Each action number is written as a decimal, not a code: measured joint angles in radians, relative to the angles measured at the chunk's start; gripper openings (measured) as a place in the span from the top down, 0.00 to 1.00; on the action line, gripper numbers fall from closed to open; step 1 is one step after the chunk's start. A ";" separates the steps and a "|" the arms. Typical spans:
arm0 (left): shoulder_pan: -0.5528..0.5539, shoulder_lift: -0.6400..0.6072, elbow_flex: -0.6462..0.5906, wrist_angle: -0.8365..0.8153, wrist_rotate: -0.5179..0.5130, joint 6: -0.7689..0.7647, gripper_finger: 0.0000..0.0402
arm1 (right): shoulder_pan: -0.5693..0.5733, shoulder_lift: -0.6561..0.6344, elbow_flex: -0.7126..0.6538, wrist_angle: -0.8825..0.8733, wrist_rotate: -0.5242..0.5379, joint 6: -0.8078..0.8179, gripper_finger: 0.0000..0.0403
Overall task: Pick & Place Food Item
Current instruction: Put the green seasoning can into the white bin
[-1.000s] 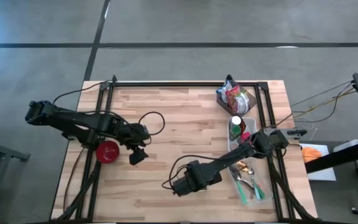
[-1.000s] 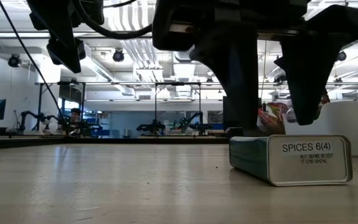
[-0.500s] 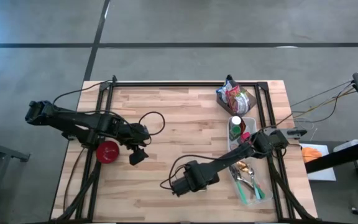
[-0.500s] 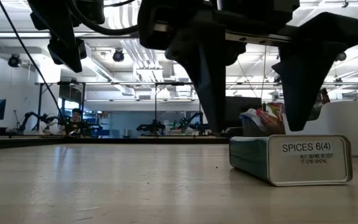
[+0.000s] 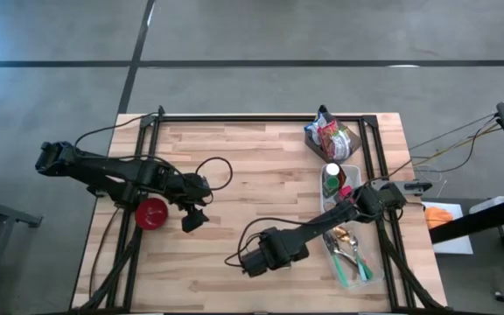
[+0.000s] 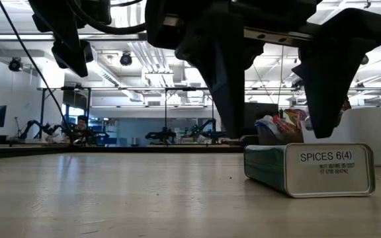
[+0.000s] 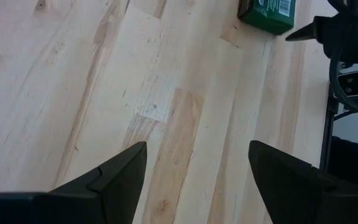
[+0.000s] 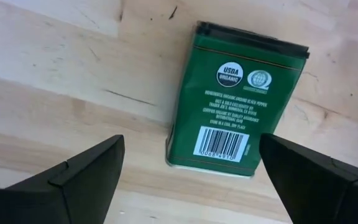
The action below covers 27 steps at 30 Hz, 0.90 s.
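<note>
My right hand (image 8: 188, 168) hangs released, fingers wide apart, directly over the green spice tin (image 8: 236, 102) lying flat on the desk (image 8: 61, 81), untouched.

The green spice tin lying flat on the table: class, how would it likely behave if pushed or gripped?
The green spice tin looks rigid and flat-sided, so it would probably slide, not roll. Its smooth printed faces may slip. Lying flat on the table, it seems unlikely to tip.

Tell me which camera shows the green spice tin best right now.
Right wrist view: the green spice tin lies flat on the wood, label readable, between the open right gripper's fingers. Low view shows its end; left wrist view a corner; in high view the gripper hides it.
</note>
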<state>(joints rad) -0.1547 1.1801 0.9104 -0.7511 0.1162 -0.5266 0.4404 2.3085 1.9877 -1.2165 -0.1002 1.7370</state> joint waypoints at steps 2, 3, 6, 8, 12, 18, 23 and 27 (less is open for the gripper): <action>0.000 0.000 0.000 0.000 0.000 0.000 0.30 | 0.000 0.000 0.000 0.000 -0.002 0.001 0.08; 0.000 0.000 0.000 0.000 0.000 0.000 0.30 | 0.000 0.000 0.000 0.000 -0.001 0.008 0.08; 0.000 0.000 0.000 0.000 0.000 0.001 0.30 | 0.000 0.000 0.001 -0.004 0.028 0.048 0.08; 0.000 0.000 0.000 0.000 0.000 0.003 0.30 | 0.002 0.000 0.001 -0.017 0.063 0.097 0.08; 0.000 0.000 0.000 -0.001 0.000 0.003 0.30 | 0.007 0.000 0.001 -0.017 0.128 0.139 0.08; 0.000 0.000 0.000 -0.007 0.000 0.003 0.30 | 0.022 -0.001 -0.004 -0.042 0.128 0.169 0.08; 0.000 0.000 0.000 -0.012 0.000 0.007 0.30 | 0.041 -0.002 0.004 -0.097 0.129 0.199 0.08; 0.000 0.000 0.000 -0.008 0.000 0.027 0.30 | 0.047 -0.001 -0.005 -0.068 0.130 0.206 0.08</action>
<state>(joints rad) -0.1547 1.1801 0.9104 -0.7593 0.1162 -0.5000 0.4873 2.3074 1.9829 -1.2849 0.0296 1.9426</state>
